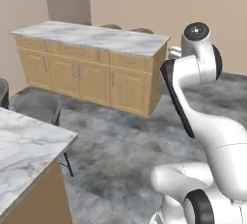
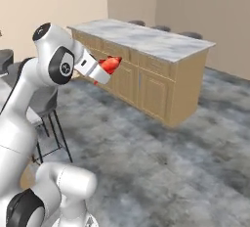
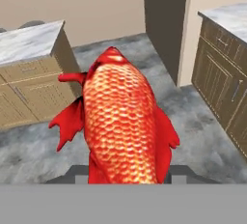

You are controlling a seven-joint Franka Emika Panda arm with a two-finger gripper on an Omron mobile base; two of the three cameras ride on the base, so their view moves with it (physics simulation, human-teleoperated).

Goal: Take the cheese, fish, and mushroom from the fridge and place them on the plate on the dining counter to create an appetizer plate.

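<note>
Grey floor [image 2: 161, 157] beneath gripped fish [image 3: 123, 121]

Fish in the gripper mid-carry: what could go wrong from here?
1. The fish is far bigger than the gripper shut on it, and most of its body juts out past the fingers. It may swing or slip while the base drives.
2. The plate cannot be seen from here, so the drop-off still has to be found.
3. The counter with wooden cabinets and the stools stand close by. The outstretched arm could clip them.
</note>
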